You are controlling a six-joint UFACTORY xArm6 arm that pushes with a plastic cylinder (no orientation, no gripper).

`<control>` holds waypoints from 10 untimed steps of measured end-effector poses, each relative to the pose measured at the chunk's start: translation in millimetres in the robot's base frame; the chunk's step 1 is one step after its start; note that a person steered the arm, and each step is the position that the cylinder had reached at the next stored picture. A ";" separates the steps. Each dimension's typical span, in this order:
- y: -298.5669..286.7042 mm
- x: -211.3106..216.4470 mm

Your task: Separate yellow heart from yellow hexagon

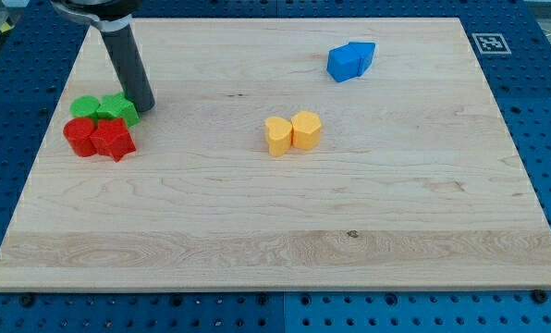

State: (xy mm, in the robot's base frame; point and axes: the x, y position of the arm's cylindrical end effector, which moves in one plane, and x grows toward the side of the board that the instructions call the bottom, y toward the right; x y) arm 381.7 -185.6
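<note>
My tip (142, 107), a bare rod holding nothing, sits against the green blocks (104, 108), well apart from the touching yellow heart (277, 136) and yellow hexagon (306, 129); an off-centre push could drag both together.

The heart (277, 136) touches the hexagon (307, 129) on its left, mid-board (257, 231), well right of my tip (144, 108)

Rod (128, 63): a straight, smooth cylinder, dark grey to black, with a faint lengthwise sheen along one side. It widens at the view's top into a broader grey collar (95, 9), cut off by the frame edge. My tip (142, 108) is blunt and flat-ended, the same dark colour as the shaft. No cables, screws or markings can be made out.
</note>
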 end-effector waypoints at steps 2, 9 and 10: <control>-1.5 0.0; 52.7 12.6; 58.2 16.4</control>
State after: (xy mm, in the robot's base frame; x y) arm 398.1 -127.4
